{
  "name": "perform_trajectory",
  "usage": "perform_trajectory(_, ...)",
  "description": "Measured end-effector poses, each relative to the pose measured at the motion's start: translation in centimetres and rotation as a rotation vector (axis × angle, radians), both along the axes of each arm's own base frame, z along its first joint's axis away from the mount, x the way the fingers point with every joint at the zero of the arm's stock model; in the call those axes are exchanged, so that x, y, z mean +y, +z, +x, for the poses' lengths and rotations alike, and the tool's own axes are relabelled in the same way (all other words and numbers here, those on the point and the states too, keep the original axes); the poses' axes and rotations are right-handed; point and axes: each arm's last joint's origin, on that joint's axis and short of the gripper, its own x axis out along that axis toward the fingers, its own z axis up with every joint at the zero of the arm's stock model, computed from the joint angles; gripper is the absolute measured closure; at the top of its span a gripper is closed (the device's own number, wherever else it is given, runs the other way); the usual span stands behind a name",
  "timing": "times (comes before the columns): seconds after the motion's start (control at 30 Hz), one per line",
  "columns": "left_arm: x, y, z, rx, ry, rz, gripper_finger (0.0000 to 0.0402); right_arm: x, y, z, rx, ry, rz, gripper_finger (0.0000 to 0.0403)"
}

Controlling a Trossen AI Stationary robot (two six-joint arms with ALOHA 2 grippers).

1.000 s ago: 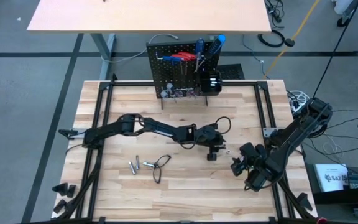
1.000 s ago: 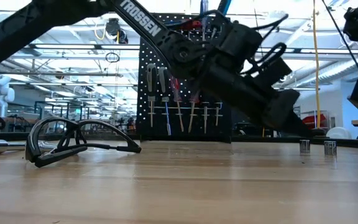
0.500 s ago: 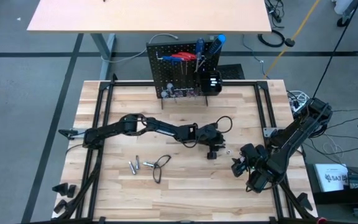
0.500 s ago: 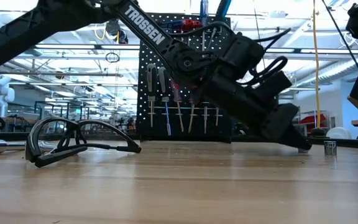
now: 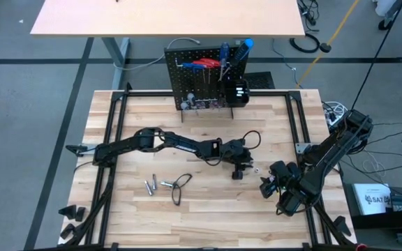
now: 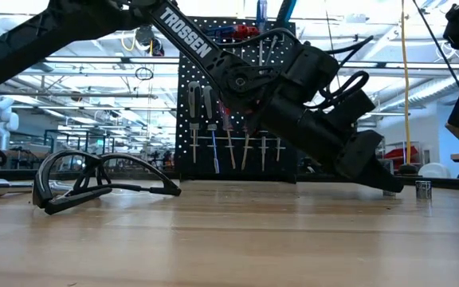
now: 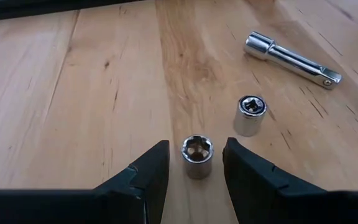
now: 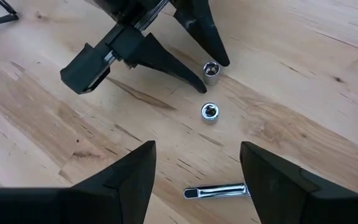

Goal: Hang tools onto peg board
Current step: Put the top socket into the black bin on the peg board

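A small silver socket stands upright on the tabletop, and the fingers of my open left gripper stand on either side of it with a gap on each side. The right wrist view shows the same socket between those fingers. The left gripper slants down at the table's middle right, its fingertips at the wood. A second socket and a chrome extension bar lie close by. My right gripper hovers open above them. The peg board stands upright at the far edge with tools hanging on it.
A pair of black glasses lies left of centre, seen also in the low view. Small silver bits lie beside it. The black frame rails run along the table's sides. Bare wood lies between the arms and the near edge.
My left gripper has sunk a little toward the tabletop, so its fingertips now stand at the wood around the socket. Since then it has kept still. The gap between its fingers looks the same.
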Motion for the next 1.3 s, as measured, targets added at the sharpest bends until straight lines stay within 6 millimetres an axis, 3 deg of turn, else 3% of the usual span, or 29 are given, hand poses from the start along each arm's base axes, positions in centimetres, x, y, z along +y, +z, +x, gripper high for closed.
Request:
perform_trajectory(0.33,-0.1,0.0,0.0,0.0,0.0,0.0,0.0255,0.0,0.0,0.1,-0.021,0.0,-0.016,0.0179)
perform_trajectory(0.63,0.0,0.0,0.0,-0.002,0.004,0.001,0.035,0.0,0.0,0.1,-0.021,0.0,-0.017,0.0179)
perform_trajectory(0.83,0.0,0.3,-0.1,0.005,0.024,0.005,0.0356,0.0,0.0,0.1,-0.021,0.0,-0.018,0.0179)
perform_trajectory(0.93,-0.1,1.9,-0.4,0.025,0.024,0.004,0.0356,0.0,0.1,0.1,-0.025,0.008,-0.029,0.0179)
perform_trajectory(1.17,-0.9,9.4,-2.6,0.027,-0.067,-0.012,0.0356,0.1,0.3,-0.1,-0.093,0.064,-0.119,0.0179)
perform_trajectory(1.3,-2.1,14.2,-5.3,-0.043,-0.128,0.006,0.0356,0.2,0.3,-0.1,-0.091,0.091,-0.136,0.0179)
